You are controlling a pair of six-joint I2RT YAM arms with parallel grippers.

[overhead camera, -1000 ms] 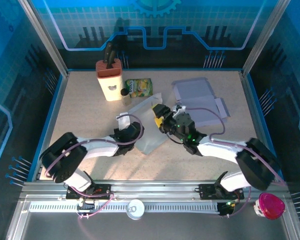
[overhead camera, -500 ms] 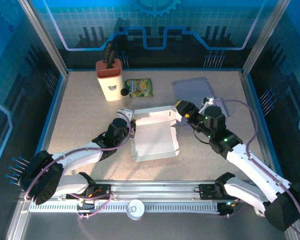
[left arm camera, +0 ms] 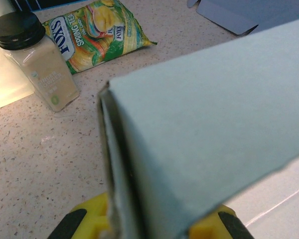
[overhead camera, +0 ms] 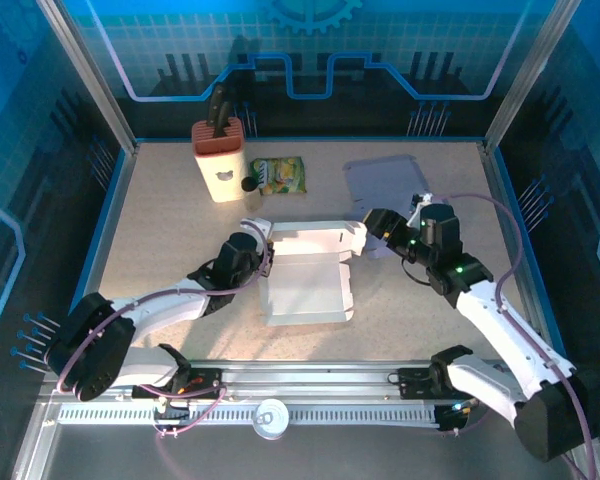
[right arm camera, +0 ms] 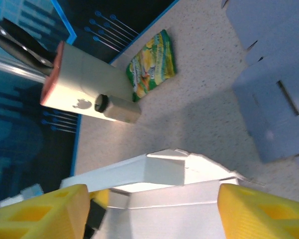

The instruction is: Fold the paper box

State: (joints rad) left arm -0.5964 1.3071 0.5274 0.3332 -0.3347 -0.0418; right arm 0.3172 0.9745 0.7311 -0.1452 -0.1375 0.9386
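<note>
Top external puts my left gripper [overhead camera: 259, 256] at the left wall of the paper box [overhead camera: 308, 290] on the table [overhead camera: 170, 215] and my right gripper [overhead camera: 372, 231] at its far-right corner; left wrist adds jaws clamped on that wall, right wrist adds fingers [right arm camera: 37, 211] apart, the flap still beyond their tips.

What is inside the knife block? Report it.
Black knife handles stick up out of the knife block through its red top. The blades are sunk in the block and covered, so their shapes cannot be seen.

Arms [overhead camera: 500, 318] white, black joints; purple cables [overhead camera: 518, 240]; green lights [overhead camera: 458, 268]; yellow claw fingers [right arm camera: 40, 211].
</note>
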